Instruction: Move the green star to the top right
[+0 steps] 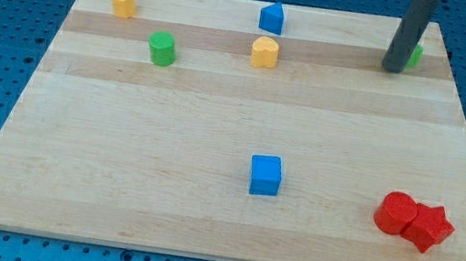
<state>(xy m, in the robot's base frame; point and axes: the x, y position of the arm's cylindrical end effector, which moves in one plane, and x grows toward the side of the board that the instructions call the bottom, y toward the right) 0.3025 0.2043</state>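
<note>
tip [392,69] touching green star [415,56], star right

You see the wooden board [201,218] filling most of the frame, with my tip [393,69] set down at its upper right. The green star [415,55] sits just behind the rod on its right, mostly hidden and touching or nearly touching it. At upper left, the yellow block [123,1] lies near the top edge, with the green cylinder [163,49] below and to its right. At top centre, the blue wedge [272,17] sits above the yellow heart-shaped block [265,52]. The blue cube [265,174] lies alone at lower centre. At lower right, the red cylinder [396,213] touches the red star [430,227] on its right.
</note>
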